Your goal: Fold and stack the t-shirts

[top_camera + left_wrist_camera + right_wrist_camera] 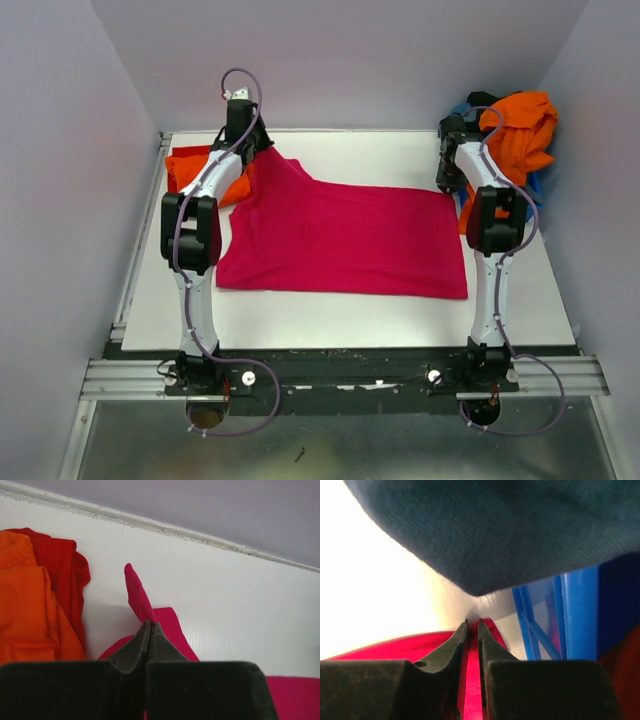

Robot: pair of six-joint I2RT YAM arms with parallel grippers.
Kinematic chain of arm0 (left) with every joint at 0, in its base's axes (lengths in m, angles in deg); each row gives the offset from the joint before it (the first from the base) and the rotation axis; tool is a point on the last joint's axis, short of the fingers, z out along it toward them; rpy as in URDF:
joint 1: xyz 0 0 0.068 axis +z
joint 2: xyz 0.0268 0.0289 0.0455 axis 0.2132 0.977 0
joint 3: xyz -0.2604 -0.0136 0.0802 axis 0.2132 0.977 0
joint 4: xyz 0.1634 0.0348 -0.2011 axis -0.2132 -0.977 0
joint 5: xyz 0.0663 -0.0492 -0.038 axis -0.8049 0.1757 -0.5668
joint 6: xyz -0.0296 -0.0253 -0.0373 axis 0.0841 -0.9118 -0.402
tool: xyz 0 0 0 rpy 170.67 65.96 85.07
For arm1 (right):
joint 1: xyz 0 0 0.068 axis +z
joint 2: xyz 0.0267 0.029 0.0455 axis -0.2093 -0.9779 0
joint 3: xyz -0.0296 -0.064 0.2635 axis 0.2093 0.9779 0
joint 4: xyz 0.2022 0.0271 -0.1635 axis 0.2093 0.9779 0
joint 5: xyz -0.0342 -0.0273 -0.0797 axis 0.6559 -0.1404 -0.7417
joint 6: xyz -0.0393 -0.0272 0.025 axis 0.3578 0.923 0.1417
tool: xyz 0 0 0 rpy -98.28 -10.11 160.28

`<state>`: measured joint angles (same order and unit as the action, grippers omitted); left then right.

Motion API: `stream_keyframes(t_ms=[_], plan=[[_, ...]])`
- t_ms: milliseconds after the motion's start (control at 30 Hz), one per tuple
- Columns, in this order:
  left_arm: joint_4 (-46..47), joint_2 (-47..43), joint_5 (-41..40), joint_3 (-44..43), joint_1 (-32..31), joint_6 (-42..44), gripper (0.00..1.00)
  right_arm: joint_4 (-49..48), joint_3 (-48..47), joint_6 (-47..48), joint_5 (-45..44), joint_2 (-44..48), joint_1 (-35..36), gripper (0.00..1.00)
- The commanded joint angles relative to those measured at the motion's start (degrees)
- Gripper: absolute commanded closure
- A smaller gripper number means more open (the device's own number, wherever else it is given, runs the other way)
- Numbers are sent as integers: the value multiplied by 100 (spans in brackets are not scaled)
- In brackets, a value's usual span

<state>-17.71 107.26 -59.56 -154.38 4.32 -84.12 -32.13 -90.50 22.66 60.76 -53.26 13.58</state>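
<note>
A magenta-pink t-shirt (pixel 345 240) lies spread across the middle of the table. My left gripper (pixel 243 138) is shut on its far left corner, and a flap of pink cloth (pixel 135 587) stands up past the tips of my left gripper (pixel 150 625). At the shirt's far right corner, my right gripper (pixel 450 172) has its jaws nearly together, with pink cloth (pixel 472 690) between the fingers of my right gripper (pixel 473 623). Folded orange (pixel 25 605) and red (pixel 67 575) t-shirts lie at the far left. A teal-blue t-shirt (pixel 520 530) hangs just above the right gripper.
A blue plastic bin (pixel 580 615) stands at the far right edge, close beside the right gripper, with an orange shirt (pixel 520 135) heaped over it. The back wall runs right behind both grippers. White tabletop (pixel 340 315) shows in front of the pink shirt.
</note>
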Motion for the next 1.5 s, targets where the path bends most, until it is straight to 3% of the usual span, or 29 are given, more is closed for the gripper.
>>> stream_keyframes(t_ms=[0,200,700,1000,1467], plan=[[-57,-23,35,-74,25,124,100,187,-88,-60,227,85,-9,84],[-75,-40,26,-92,17,142,100,72,43,-51,96,445,-9,99],[22,-444,-80,356,-45,239,100,-24,834,-113,323,1166,0,99],[558,-1288,-256,1516,-80,318,100,-490,2266,-262,631,2027,9,99],[945,-2720,-440,3247,-229,494,100,-692,3506,-438,570,3214,8,99]])
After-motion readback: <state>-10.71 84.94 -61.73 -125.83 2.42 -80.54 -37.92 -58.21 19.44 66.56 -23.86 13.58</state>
